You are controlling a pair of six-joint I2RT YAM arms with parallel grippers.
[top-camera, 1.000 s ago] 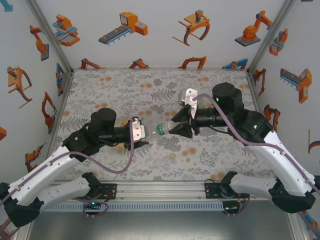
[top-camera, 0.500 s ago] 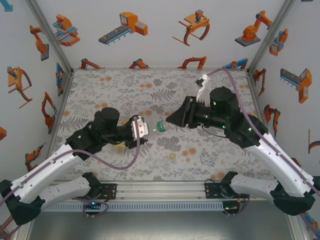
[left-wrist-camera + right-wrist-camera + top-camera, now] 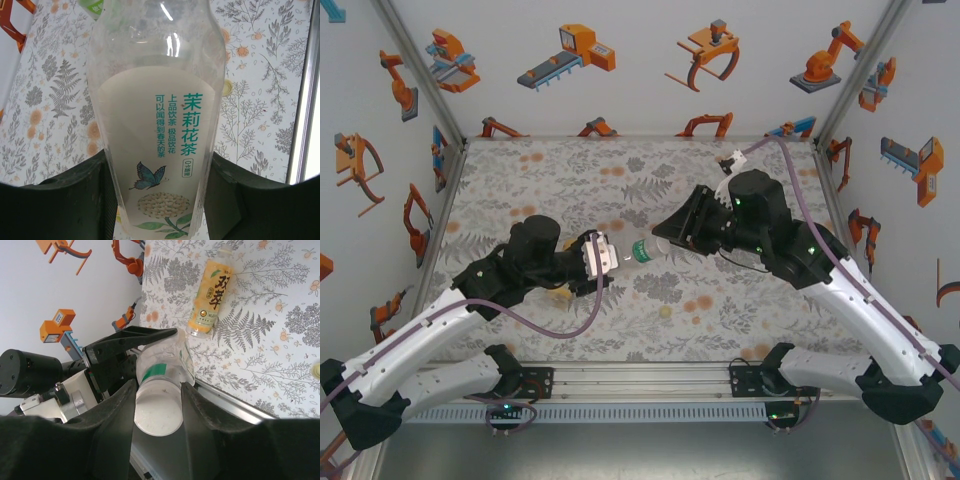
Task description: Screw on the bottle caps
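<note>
With its fingers on both sides of the white cap [image 3: 159, 414], the right gripper [image 3: 159, 402] is opening at the mouth of the clear bottle [image 3: 157, 115], where the cap can be turned about the bottle's long axis. The bottle is held lying roughly level in the air above the middle of the table [image 3: 740, 180]. Its labelled body is clamped between the fingers of the left gripper [image 3: 159, 165], a grip judged to be meant to stop the body from spinning while the cap is twisted. The two grippers are set nose to nose along one line, which suits threading. Whether the cap is already fully seated cannot be told. The juice bottle [image 3: 212, 292] is seen lying on its side on the table, and a pale yellow cap [image 3: 316, 371] is lying well apart from it, so more of the task is judged to remain.
</note>
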